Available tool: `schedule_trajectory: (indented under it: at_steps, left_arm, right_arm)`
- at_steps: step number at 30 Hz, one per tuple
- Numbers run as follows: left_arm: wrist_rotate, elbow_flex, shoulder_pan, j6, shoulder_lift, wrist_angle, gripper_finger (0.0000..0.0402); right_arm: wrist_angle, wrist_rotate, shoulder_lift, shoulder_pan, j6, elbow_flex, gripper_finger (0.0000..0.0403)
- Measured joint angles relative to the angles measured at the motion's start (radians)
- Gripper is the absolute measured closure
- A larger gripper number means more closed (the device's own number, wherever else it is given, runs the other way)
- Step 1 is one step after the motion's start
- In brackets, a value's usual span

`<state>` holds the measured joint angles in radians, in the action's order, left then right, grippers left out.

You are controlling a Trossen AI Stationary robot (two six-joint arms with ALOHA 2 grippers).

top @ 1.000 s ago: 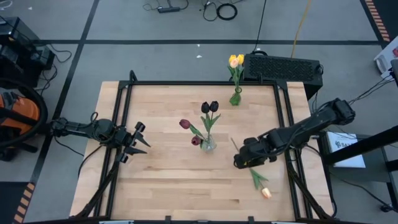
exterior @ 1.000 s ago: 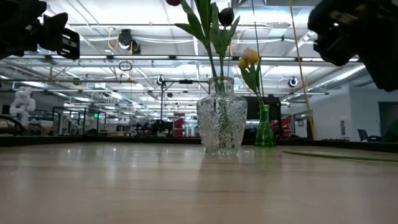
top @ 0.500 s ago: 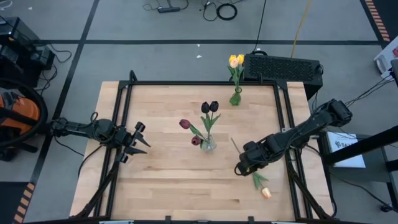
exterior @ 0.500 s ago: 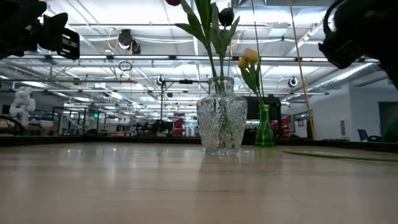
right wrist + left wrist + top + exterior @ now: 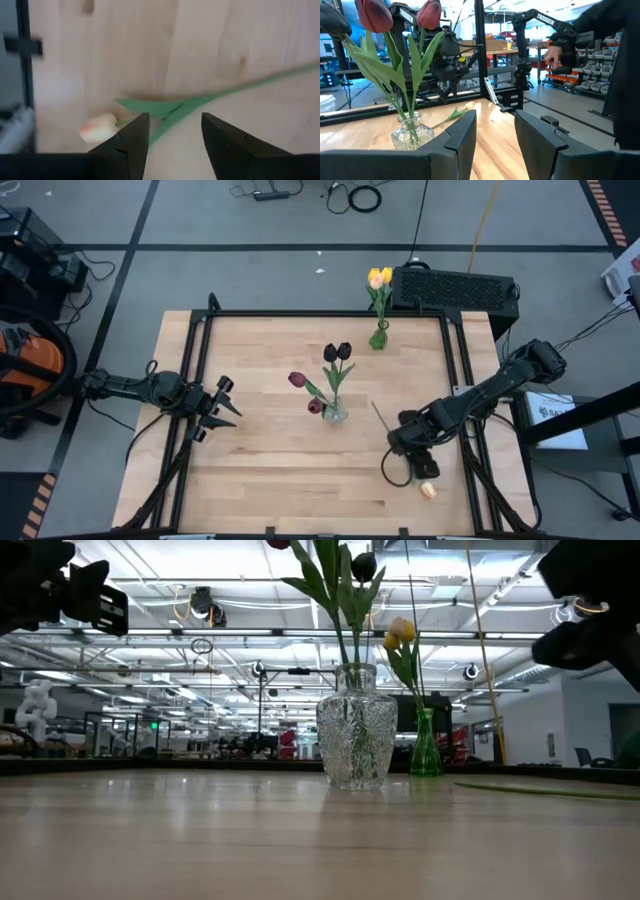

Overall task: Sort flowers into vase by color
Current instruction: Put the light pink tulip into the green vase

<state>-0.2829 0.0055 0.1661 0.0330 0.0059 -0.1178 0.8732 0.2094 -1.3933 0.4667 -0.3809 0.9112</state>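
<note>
Right gripper (image 5: 410, 451) above a loose peach tulip (image 5: 421, 478) lying flat on the table (image 5: 260, 470), near the right front corner.

Right gripper: jaws spread, nothing held; in the right wrist view the two fingers (image 5: 131, 142) straddle the green leaf and stem, with the peach head just beside one fingertip. Left gripper (image 5: 222, 409): jaws parted, empty, raised over the left side of the table, pointing toward the clear glass vase (image 5: 334, 412). Clear glass vase: centre of the table, holding maroon and dark tulips (image 5: 337, 353). Green vase (image 5: 379, 337): at the far edge, holding yellow tulips (image 5: 379, 278). Both vases stand upright, well apart from the loose tulip.
</note>
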Motion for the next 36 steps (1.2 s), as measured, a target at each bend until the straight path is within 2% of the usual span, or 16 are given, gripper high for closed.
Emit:
schedule_trajectory:
  at_steps: [8, 17, 22, 30, 36]
  left_arm:
    - [0.0, 0.0, 0.0, 0.0, 0.0, 0.0, 0.0258]
    - [0.0, 0.0, 0.0, 0.0, 0.0, 0.0, 0.0258]
    - [0.0, 0.0, 0.0, 0.0, 0.0, 0.0, 0.0258]
    - [0.0, 0.0, 0.0, 0.0, 0.0, 0.0, 0.0258]
    - [0.0, 0.0, 0.0, 0.0, 0.0, 0.0, 0.0258]
  right_arm:
    - [0.04, -0.015, 0.0, 0.0, 0.375, 0.0, 0.0221]
    - [0.102, -0.206, 0.0, 0.013, 0.768, 0.0, 0.0179]
    - [0.103, -0.21, 0.0, 0.061, 0.976, 0.0, 0.0167]
    - [0.091, -0.208, 0.0, 0.134, 1.33, -0.015, 0.0177]
    - [0.03, -0.207, 0.0, 0.174, 1.48, -0.072, 0.0186]
